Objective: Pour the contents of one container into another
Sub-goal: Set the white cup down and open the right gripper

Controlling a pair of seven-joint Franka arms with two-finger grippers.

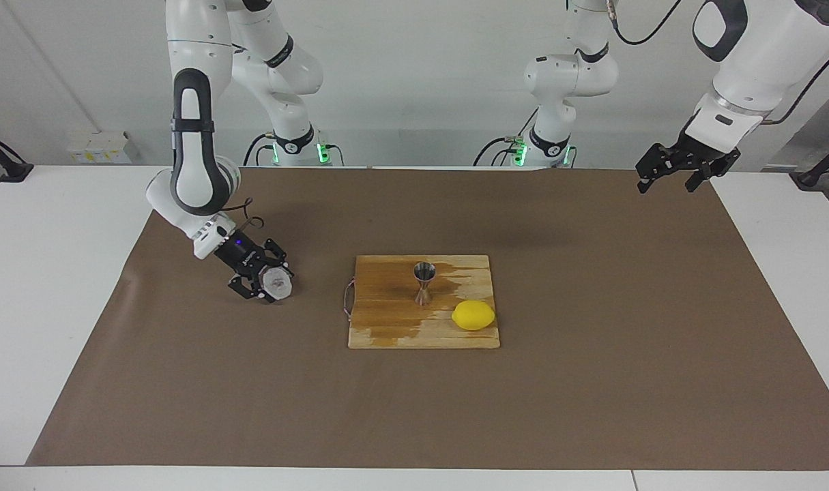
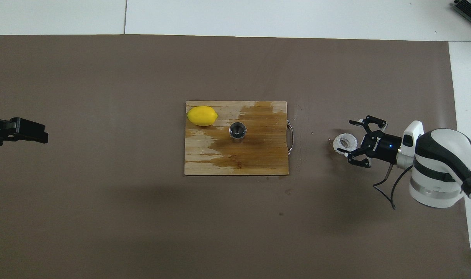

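Plastic cup (image 1: 278,282) sits between the right pincer's (image 1: 269,285) wide-spread fingers; left pincer (image 1: 668,179) waits, spread.

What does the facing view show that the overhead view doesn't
Only the facing view shows both arm bases, the wall, and the jigger's hourglass waist. Both views look into the jigger's mouth and show the cutting board's metal handle. Both show the lemon on the board, the right gripper around the plastic cup over the brown mat, and the left gripper waiting at its own end.
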